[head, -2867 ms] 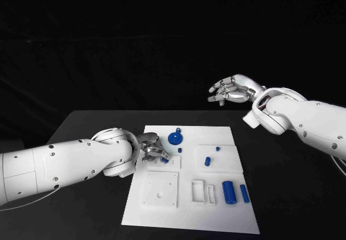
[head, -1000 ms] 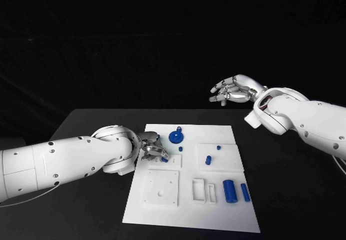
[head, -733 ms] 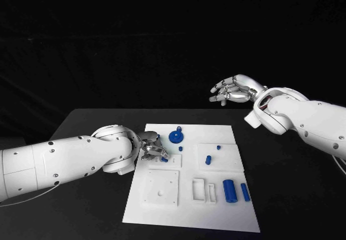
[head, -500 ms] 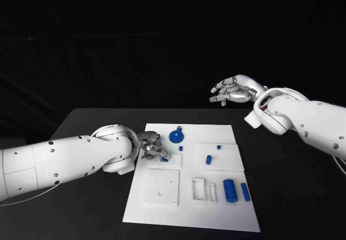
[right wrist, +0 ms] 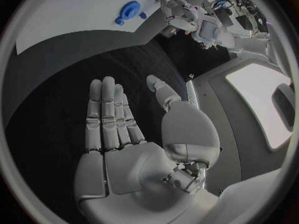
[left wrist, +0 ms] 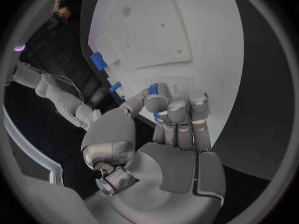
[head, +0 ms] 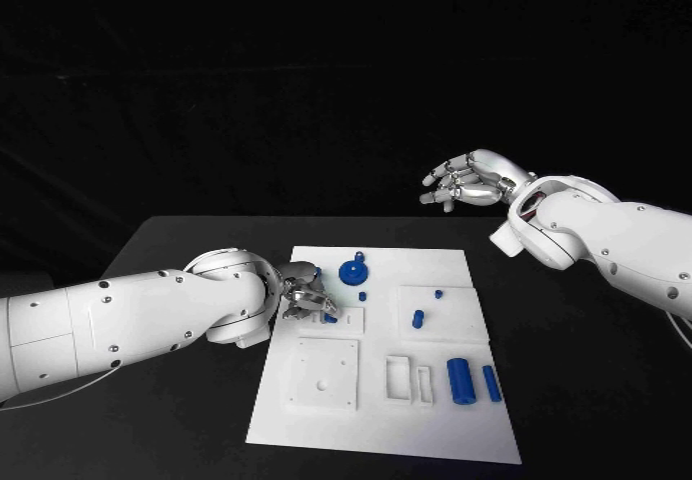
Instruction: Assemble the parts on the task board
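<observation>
The white rectangular task board [head: 378,425] lies flat in the middle of the black bench [head: 173,250]. The left robot hand [head: 304,298] hovers over the board's left edge, its fingers curled together and pinching a small blue peg [head: 330,319] over a raised white rectangular block [head: 342,320]. The right robot hand [head: 464,180] hovers well above the far right of the bench, fingers apart and holding nothing. A round blue disc with a knob [head: 351,271] sits at the board's far side; two blue cylinders [head: 460,381] lie side by side near its right edge.
</observation>
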Controlling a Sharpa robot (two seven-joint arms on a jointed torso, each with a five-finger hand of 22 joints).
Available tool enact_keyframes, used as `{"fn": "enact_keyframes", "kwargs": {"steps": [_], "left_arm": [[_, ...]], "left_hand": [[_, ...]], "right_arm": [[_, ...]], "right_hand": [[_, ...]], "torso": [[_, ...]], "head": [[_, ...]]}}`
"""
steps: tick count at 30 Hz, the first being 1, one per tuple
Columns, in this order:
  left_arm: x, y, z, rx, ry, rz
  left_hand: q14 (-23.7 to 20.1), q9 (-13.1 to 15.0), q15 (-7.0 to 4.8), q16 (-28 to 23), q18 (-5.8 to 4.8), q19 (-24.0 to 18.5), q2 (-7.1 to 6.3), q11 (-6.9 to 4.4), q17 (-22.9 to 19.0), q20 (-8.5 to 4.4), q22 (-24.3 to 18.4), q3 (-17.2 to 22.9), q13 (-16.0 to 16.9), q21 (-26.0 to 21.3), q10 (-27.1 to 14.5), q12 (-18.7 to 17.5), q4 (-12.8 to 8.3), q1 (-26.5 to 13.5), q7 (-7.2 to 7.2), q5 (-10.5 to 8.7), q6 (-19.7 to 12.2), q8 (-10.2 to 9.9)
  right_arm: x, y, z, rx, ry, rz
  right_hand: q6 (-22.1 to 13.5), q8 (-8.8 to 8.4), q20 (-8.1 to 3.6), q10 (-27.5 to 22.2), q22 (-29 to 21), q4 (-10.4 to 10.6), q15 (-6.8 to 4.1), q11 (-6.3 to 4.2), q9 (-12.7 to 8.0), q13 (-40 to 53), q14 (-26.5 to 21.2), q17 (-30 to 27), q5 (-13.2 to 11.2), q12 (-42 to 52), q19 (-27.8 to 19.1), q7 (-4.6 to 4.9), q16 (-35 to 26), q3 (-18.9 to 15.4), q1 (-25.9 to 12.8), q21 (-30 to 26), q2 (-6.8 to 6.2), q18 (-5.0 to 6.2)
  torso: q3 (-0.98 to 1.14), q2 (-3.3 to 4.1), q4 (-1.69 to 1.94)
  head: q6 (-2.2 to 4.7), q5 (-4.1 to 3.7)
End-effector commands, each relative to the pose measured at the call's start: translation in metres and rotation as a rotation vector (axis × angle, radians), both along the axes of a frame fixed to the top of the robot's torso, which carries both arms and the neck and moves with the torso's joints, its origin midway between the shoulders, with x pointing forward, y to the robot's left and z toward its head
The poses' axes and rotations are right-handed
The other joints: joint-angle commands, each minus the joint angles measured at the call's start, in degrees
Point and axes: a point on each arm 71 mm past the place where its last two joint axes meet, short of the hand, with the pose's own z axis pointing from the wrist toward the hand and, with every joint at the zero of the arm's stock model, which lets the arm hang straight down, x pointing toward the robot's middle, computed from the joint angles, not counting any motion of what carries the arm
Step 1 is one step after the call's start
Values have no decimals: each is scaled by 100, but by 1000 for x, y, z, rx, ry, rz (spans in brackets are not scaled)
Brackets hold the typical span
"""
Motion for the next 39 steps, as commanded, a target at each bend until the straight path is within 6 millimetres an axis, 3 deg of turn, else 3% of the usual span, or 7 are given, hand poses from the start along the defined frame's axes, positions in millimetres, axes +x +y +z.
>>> {"fn": "enact_keyframes", "kwargs": {"steps": [1, 3, 6, 34, 39], "left_arm": [[-4, 2, -14, 57, 56, -6], [-4, 2, -14, 57, 56, -6], [-4, 1, -14, 58, 57, -8], [-3, -4, -13, 49, 51, -14], [-3, -4, -13, 48, 55, -14]], "left_hand": [[56, -23, -78, 22, 56, -31, 43, -103, -6, -483, 61, -12, 2, 13, -120, 32, -1, 39, -373, -53, 1024, 9], [52, -33, -78, 27, 60, -34, 47, -86, -9, -486, 54, -39, 2, 10, -122, 38, 62, -3, -398, -564, 1021, 16], [50, -48, -79, 31, 59, -39, 5, -104, -13, -483, 50, -77, 1, 9, -126, 43, 138, -65, -372, -771, 1022, 25], [39, -84, -90, 45, 75, -48, -137, -108, -22, -490, 45, -116, -1, 13, -135, 59, 244, -96, -377, -772, 1015, 53], [38, -94, -95, 49, 80, -48, -214, -109, -26, -492, 44, -128, -3, 17, -136, 64, 259, -93, -378, -772, 1014, 63]], "right_arm": [[0, 1, 0, -7, -2, 9], [0, 1, 0, -8, 0, 10], [0, 1, -1, -8, 1, 10], [1, 3, -4, -9, 9, 12], [1, 2, -5, -9, 10, 13]], "right_hand": [[7, 32, 6, -52, 8, 7, 26, -2, -5, -5, 2, 8, 40, 29, -6, 40, -28, -24, 43, -36, 24, 40], [7, 32, 6, -52, 8, 7, 26, -2, -5, -5, 2, 9, 40, 29, -6, 40, -28, -24, 43, -36, 24, 40], [7, 32, 6, -52, 8, 7, 26, -2, -5, -6, 2, 9, 41, 30, -6, 40, -29, -24, 42, -37, 25, 40], [4, 32, 7, -56, 13, 8, 27, -1, -10, -17, 2, 18, 44, 35, -7, 40, -36, -29, 35, -42, 27, 40], [0, 30, 9, -59, 14, 11, 28, 1, -13, -22, 0, 21, 43, 36, -8, 42, -40, -36, 24, -45, 25, 40]], "torso": [[-2, 1, 1], [-1, 0, -1], [-3, 2, 1], [-2, -1, 0], [1, 2, -3]], "head": [[5, -2], [-6, -3], [-1, -7], [-16, -20], [-14, -27]]}}
